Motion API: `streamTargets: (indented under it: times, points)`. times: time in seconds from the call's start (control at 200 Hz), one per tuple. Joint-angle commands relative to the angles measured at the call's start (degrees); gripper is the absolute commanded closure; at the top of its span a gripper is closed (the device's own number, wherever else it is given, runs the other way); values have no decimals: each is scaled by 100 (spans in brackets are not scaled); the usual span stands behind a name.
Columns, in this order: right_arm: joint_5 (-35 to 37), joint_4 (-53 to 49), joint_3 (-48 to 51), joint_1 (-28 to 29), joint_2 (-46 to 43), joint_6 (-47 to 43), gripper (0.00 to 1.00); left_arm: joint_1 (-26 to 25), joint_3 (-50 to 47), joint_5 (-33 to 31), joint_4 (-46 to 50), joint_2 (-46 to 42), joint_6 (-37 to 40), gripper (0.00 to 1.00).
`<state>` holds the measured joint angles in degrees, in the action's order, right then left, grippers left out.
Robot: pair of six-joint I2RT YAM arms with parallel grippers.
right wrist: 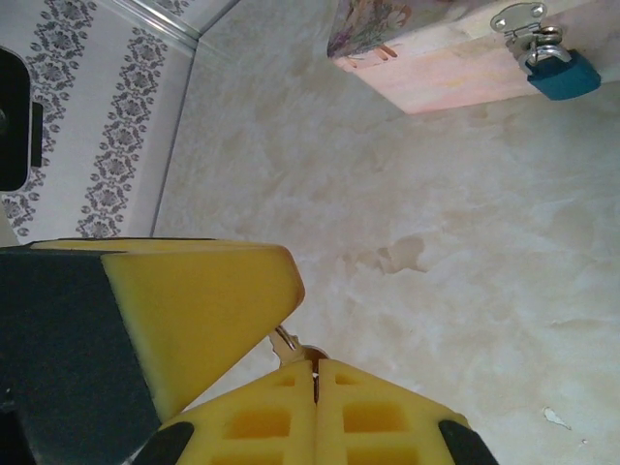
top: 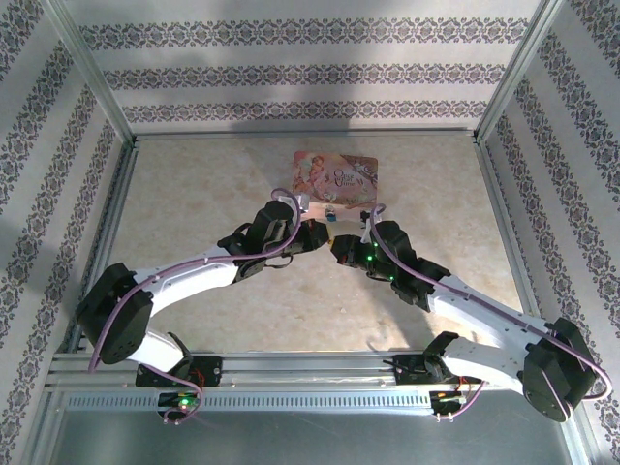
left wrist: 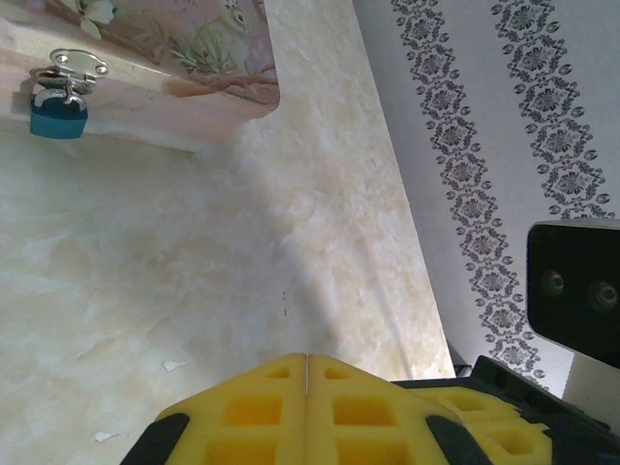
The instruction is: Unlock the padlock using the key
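The padlock (left wrist: 58, 116), small and blue-bodied with a silvery shackle, hangs from the hasp on the front of the pink tin (left wrist: 174, 58); it also shows as the padlock (right wrist: 559, 76) and, tiny, as the padlock (top: 331, 214). My right gripper (right wrist: 316, 368) is shut on the key (right wrist: 292, 345), whose metal end sticks out at the fingertips. The key's far end runs under my left gripper's yellow finger (right wrist: 194, 300). My left gripper (left wrist: 307, 358) is shut, a thin silvery sliver in its seam. Both grippers meet just in front of the tin, left gripper (top: 318, 231), right gripper (top: 339, 244).
The pink tin (top: 334, 177) stands at the back middle of the marble-patterned table (top: 194, 194). Patterned walls with metal frame rails (top: 291, 133) close in the back and both sides. Open tabletop lies left and right of the arms.
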<state>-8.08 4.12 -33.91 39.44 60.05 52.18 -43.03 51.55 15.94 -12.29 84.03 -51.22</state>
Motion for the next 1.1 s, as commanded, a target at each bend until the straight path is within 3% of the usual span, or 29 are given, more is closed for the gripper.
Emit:
streamTargets:
  times: [0.0, 0.145, 0.345, 0.615, 0.815, 1.094]
  points:
    - [-184, 19, -22, -144, -284, -214, 97, 81, -28, 95, 111, -414, 401, 100]
    - [-476, -6, 205, -491, -830, -514, 78, 420, -190, 364, 317, -973, 901, 100]
    - [-1164, 326, 592, -1031, -1733, -758, 57, 1164, -497, 1587, 120, -1847, 1231, 100]
    - [-2464, 1518, 474, -1004, -1801, -651, 33, 1234, -473, 2761, 316, -2378, 1949, 100]
    - [-2759, 1984, 179, -496, -1206, -746, 30, 1235, -491, 3176, 58, -2332, 1853, 100]
    - [-2757, 2395, -74, -65, -535, -786, 37, 1235, -533, 3193, -36, -2252, 1826, 100]
